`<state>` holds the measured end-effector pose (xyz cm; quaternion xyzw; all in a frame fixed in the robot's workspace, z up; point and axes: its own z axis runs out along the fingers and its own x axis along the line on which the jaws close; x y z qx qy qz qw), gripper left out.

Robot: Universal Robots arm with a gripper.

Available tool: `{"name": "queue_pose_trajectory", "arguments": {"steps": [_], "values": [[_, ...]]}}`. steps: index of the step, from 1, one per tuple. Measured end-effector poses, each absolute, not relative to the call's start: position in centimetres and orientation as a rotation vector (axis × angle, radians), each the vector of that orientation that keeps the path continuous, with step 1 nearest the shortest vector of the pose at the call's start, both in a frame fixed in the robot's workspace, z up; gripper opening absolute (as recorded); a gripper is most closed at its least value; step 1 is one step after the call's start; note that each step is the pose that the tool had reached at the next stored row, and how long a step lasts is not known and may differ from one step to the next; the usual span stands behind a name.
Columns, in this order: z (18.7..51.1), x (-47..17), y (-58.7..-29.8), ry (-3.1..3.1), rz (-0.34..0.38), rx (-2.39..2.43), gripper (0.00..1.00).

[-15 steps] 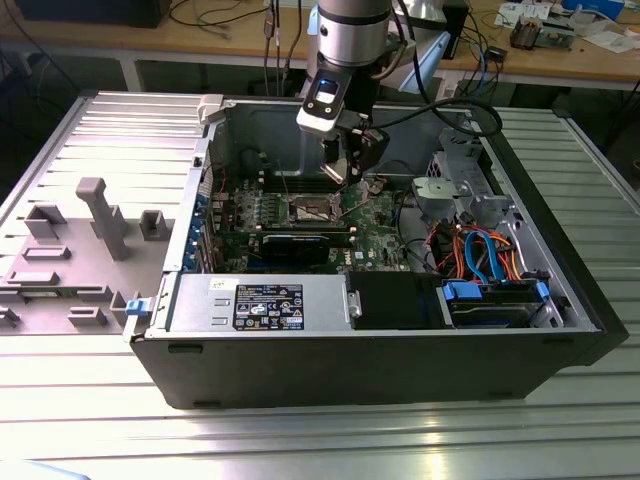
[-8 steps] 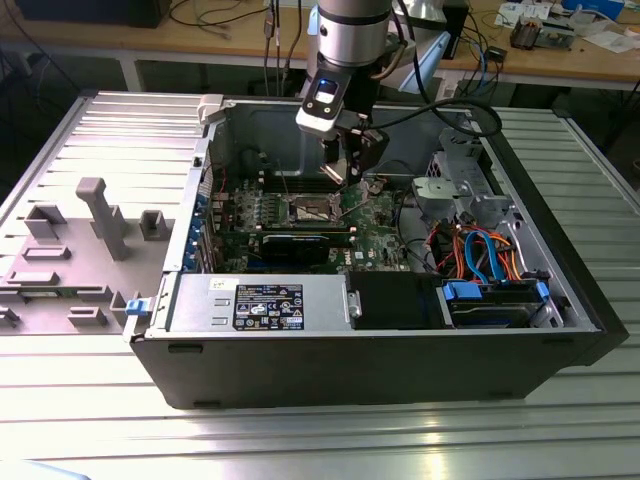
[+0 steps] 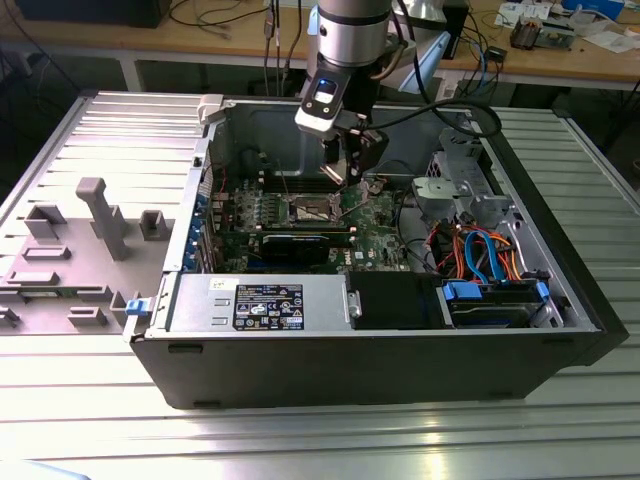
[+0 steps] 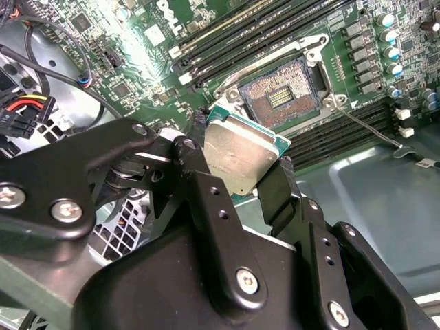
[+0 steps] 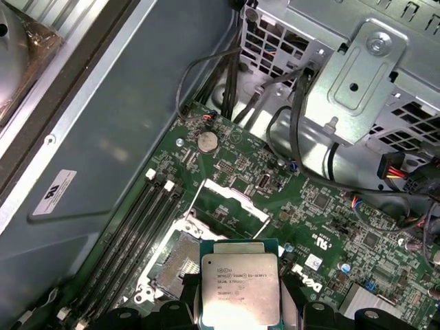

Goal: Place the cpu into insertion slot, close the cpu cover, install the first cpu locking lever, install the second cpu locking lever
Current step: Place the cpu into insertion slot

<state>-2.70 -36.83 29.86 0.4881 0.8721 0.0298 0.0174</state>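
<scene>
An open computer case (image 3: 400, 372) lies on its side on a ribbed metal worktop (image 3: 300, 440), and the arm reaches down into it from above, with the gripper (image 3: 350, 168) hanging over the green motherboard (image 3: 375, 215). In both wrist views the two black fingers (image 4: 278, 189) are closed on the cpu (image 4: 240, 155), pinching it by opposite edges, its dull silver top (image 5: 240, 289) facing the camera. The chip is held clear of the board, somewhat tilted in the second wrist view, and it is not seated. The insertion slot (image 4: 282, 93) lies bare just beyond it, showing a dark centre with rows of contacts and a shiny metal rim. In the first wrist view the same slot (image 5: 175, 265) appears partly behind the chip's edge, and the cpu cover (image 5: 234, 199) – a thin silver frame with a cut-out window – is swung open past the socket's far side. A thin metal lever (image 4: 368, 127) sticks out from the socket's corner, released and angled across the board. Long black memory slots (image 4: 254, 34) run alongside the socket. In the exterior view the socket (image 3: 312, 210) sits near the middle of the board, with a black graphics card (image 3: 300, 245) just in front of it. A grey drive cage (image 3: 460, 185) stands toward the exterior view's right, and a power supply (image 3: 260, 305) lies along the near wall. Grey moulded fixtures (image 3: 100, 215) stand on the worktop outside the case – on the exterior view's left.
</scene>
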Motion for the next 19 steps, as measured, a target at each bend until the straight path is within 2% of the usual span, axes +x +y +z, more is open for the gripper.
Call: {"name": "queue_pose_trajectory", "arguments": {"steps": [19], "values": [[29.75, -2.69, -36.83, 2.669, 0.088, 1.582, 0.55]]}}
